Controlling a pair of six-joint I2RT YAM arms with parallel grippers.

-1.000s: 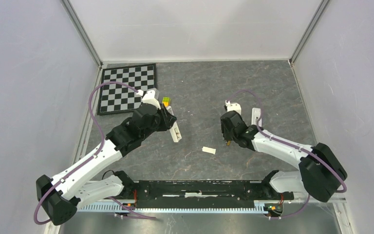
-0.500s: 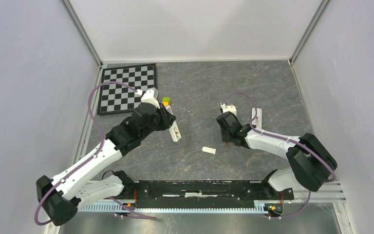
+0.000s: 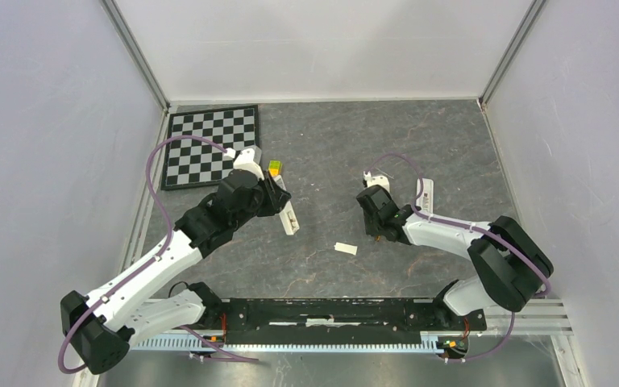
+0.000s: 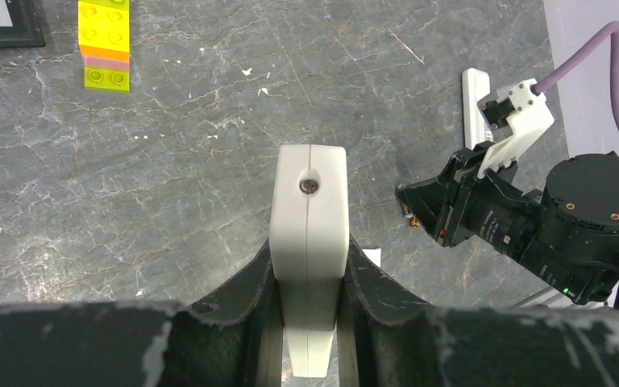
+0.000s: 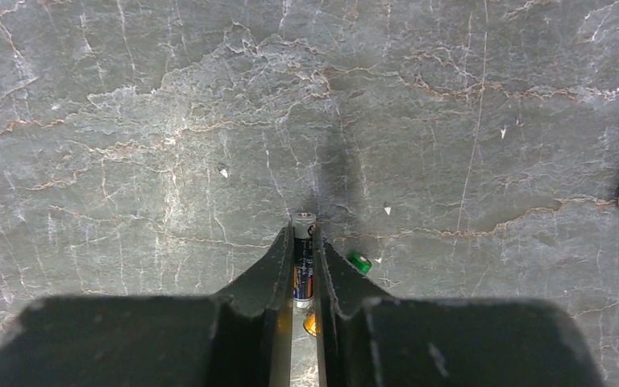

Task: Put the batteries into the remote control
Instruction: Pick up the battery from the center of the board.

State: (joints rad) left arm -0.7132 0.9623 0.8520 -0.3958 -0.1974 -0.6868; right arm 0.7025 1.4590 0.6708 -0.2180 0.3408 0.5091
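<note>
Grey veined tabletop [image 3: 330, 137] (marble-like), plain pale walls [image 3: 322, 48]

From above and behind we overlook the whole grey veined stone tabletop [image 3: 322, 145]. Our left wrist camera looks across it, sharing the black right gripper [image 4: 409, 211] with that view; our right wrist camera stares close down.

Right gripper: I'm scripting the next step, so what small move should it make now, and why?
Probably a short lift straight up. The right gripper looks closed on one battery, low over the table, while the left gripper holds the remote off to the side. Raising the battery first should clear the surface before any carry toward the remote.
</note>
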